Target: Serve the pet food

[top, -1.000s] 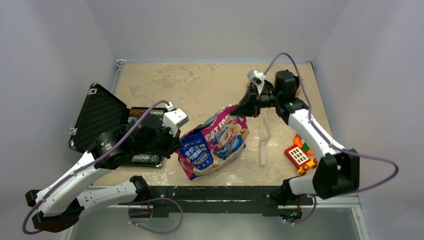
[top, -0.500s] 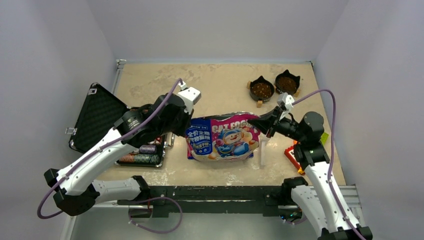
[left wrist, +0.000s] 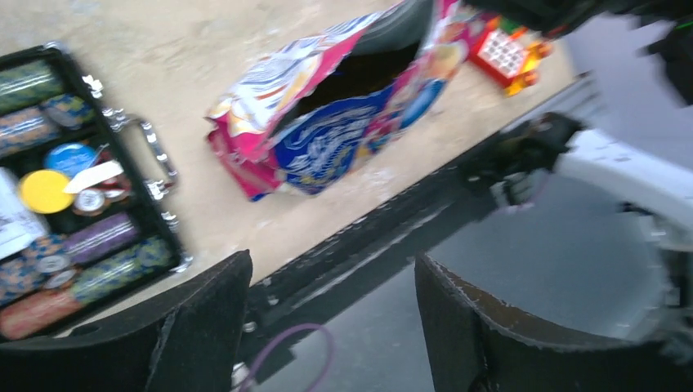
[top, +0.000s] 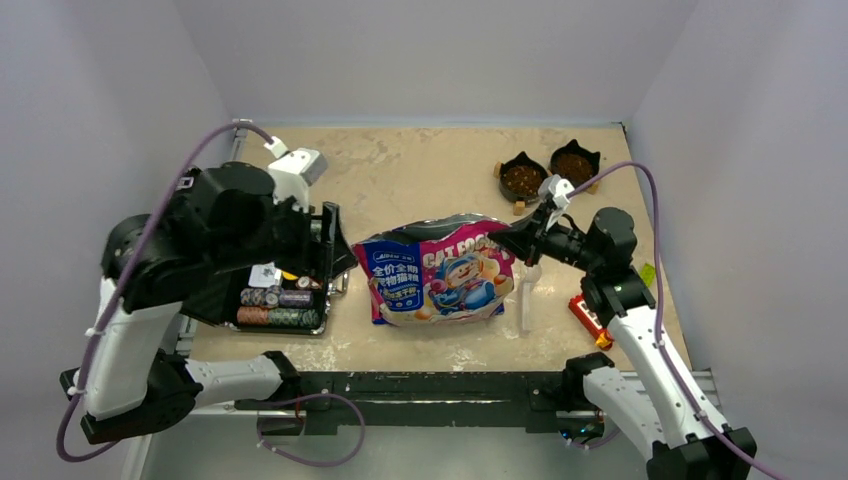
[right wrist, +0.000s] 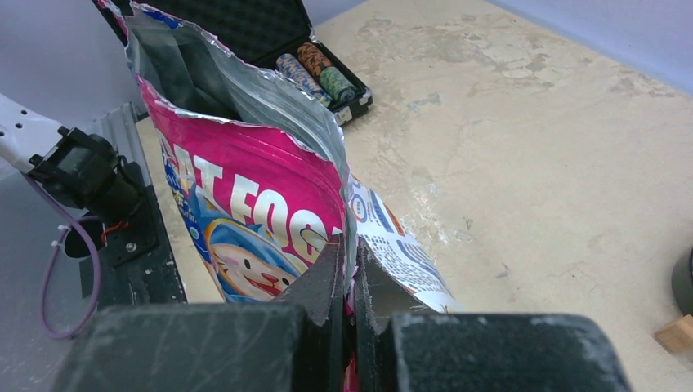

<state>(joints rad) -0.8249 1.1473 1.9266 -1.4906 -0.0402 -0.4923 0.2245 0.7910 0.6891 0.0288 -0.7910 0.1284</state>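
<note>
From above: food bag (top: 435,280) upright mid-table, mouth open toward 12 o'clock. Brown pet food (top: 523,180) in two black bowls (top: 504,175) at 1 o'clock of the bag. Right gripper (top: 512,240) pinched on the bag's 2 o'clock corner, arm reaching in from 5 o'clock. Left gripper (top: 330,240) up high at 9 o'clock, beside the chip case (top: 285,318).

Left wrist: fingers (left wrist: 196,327) wide apart, holding nothing.

Right wrist: fingers (right wrist: 323,294) squeezed together on the foil edge. Best to hold that corner firm and up, so nothing spills.
</note>
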